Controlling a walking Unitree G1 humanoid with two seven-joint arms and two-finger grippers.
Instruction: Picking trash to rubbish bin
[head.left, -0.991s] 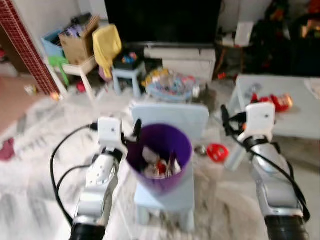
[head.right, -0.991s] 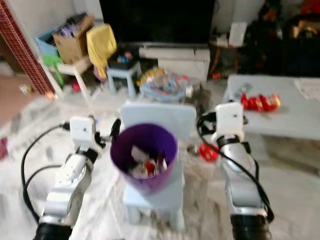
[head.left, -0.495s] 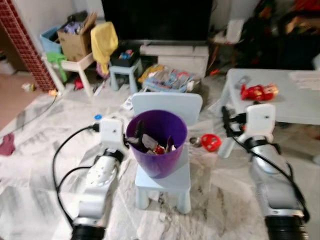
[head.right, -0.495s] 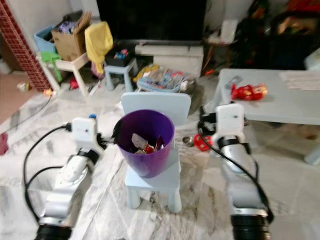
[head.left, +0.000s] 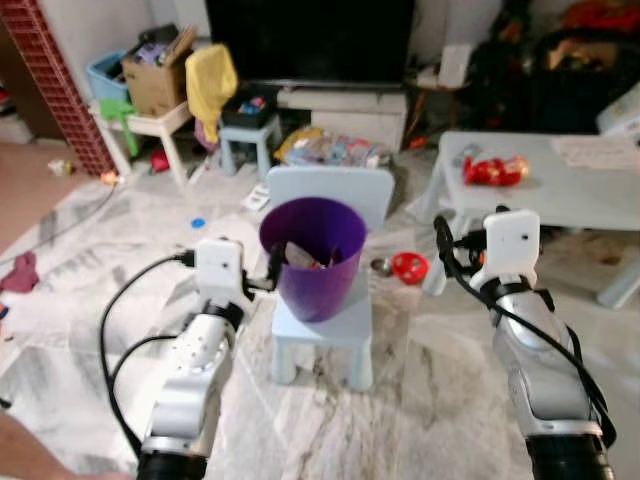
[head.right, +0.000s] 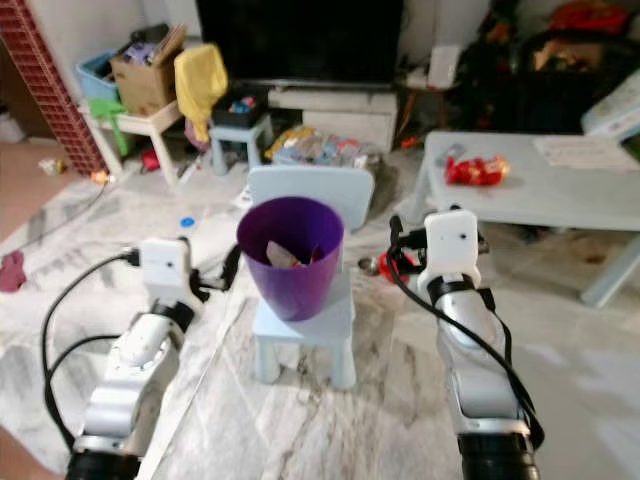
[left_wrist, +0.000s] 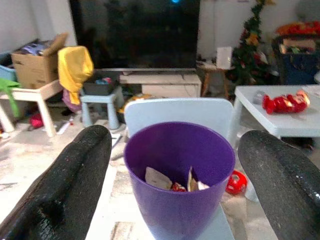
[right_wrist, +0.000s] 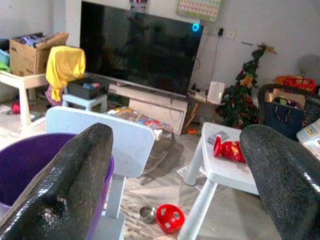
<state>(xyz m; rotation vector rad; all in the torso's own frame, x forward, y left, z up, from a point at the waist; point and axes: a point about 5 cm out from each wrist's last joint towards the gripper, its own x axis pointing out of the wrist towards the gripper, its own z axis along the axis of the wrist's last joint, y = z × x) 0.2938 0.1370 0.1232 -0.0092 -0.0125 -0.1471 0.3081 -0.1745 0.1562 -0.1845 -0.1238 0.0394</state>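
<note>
Landmark: I take the purple bin as my reference; it stands upright on the seat of a small pale blue chair, in front of the chair's backrest.

Far left of the bin: a white side table carries a cardboard box, with a yellow cloth draped just beside it.

Left gripper: I see it just left of the bin, level with the bin's wall. In the left wrist view its two black fingers stand wide apart with the bin between them, and I can't see either one touching it.

Bin contents: scraps of trash, white paper and something red, lie at the bottom.

Behind the bin: a dark television over a low white stand, with a heap of packets on the floor before it.

Right of the bin: a red ball-like toy lies on the marble floor, near the chair.

Right gripper: I have it raised well to the right of the bin, fingers spread wide and holding nothing.

Far right of the bin: a red packet rests on the pale low table.
</note>
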